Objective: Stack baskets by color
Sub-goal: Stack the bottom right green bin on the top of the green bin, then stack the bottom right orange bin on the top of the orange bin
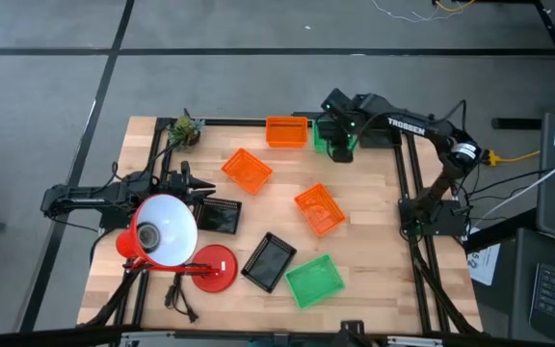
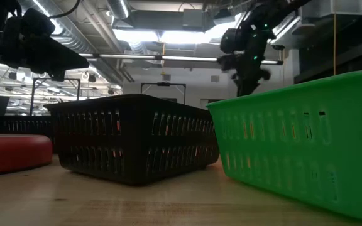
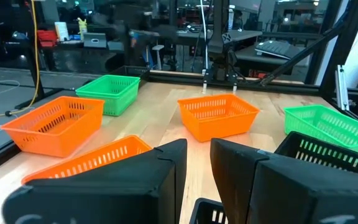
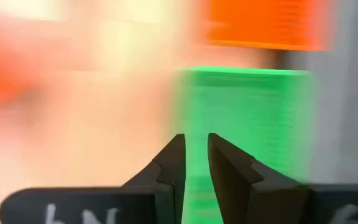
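Observation:
Three orange baskets (image 1: pixel 247 170) (image 1: pixel 320 208) (image 1: pixel 286 131), two black baskets (image 1: pixel 220 217) (image 1: pixel 270 260) and a green basket (image 1: pixel 314 280) rest singly on their bottoms on the wooden table. Another green basket (image 4: pixel 247 118) stands at the far edge beside the far orange one. My right gripper (image 4: pixel 196 152) hangs above that far green basket (image 1: pixel 318 135), pointing steeply down; its fingers stand a narrow gap apart with nothing between them. My left gripper (image 3: pixel 197 162) waits level at the table's left, narrowly open and empty, with a black basket (image 3: pixel 328 155) close by.
A red desk lamp with a white shade (image 1: pixel 167 231) and round red base (image 1: pixel 215 268) stands at the near left, beside my left arm. A small plant (image 1: pixel 186 130) sits at the far left corner. A black frame rail (image 1: pixel 403 193) borders the table's sides.

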You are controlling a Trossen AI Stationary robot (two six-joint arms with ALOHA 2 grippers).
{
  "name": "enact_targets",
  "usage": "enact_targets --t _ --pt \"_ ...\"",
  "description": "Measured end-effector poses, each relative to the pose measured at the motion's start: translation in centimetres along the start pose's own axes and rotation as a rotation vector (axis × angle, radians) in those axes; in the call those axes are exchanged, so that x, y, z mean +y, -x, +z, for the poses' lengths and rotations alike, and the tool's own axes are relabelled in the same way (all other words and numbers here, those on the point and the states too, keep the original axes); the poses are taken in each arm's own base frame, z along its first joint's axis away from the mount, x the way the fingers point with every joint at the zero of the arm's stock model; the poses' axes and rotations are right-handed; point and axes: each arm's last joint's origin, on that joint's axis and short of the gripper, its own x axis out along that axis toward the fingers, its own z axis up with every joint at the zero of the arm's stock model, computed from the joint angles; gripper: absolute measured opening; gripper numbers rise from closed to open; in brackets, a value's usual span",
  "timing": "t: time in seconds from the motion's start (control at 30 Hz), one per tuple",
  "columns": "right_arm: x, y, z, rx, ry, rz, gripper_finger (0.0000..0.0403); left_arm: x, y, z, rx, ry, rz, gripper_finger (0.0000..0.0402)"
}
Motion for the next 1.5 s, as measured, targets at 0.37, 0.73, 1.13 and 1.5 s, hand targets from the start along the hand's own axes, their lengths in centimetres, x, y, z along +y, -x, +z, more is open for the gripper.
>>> enact_targets --t 0.37,0.73,1.13,1.5 --pt "1.1 -6.0 -2.1 0.014 -0.008 0.057 0.0071 0.0 0.0 0.0 0.000 0.000 0.000 0.0064" --pt "0.4 -7.1 -2.4 0.028 -0.002 -0.104 0.0071 0.0 0.0 0.0 0.000 -0.001 0.000 0.0064" --pt "0.0 -7.0 -2.3 0.033 -0.005 -0.173 0.0071 0.0 0.0 0.0 0.000 -0.001 0.000 0.0064" --pt "2.0 -5.6 -0.4 -0.035 -0.065 0.074 0.0072 0.0 0.0 0.0 0.000 -0.001 0.011 0.0064"
